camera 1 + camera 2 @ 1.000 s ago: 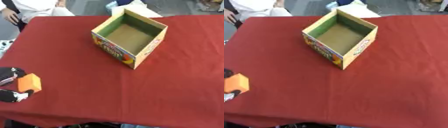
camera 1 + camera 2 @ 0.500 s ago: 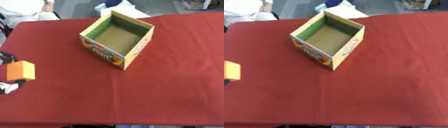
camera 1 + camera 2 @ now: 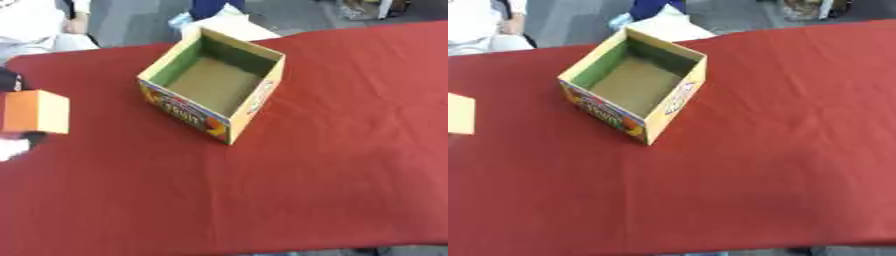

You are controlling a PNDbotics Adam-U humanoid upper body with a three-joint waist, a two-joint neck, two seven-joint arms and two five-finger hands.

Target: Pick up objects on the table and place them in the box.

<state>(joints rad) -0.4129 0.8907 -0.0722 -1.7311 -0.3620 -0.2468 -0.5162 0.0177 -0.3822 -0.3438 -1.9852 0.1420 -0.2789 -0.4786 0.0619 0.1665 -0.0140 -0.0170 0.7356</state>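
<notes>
Block (image 3: 35, 111), orange, now raised versus a second ago, left hand (image 3: 12, 82) fingers gripping it at left edge; box (image 3: 213, 92) empty, transfer pending. Right hand unseen.

Box (image 3: 213, 91) on table (image 3: 332, 165), far-left of centre; block (image 3: 35, 112) at left edge, apart from box.

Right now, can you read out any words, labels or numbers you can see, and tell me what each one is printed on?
"FRUIT": my best reading of the large blurred letters on the near-left outer wall of the open box.
Red lettering on the box's near-right outer wall: too blurred to read.
The orange block, carried by the left hand: no text visible.
The red tablecloth: no text.
</notes>
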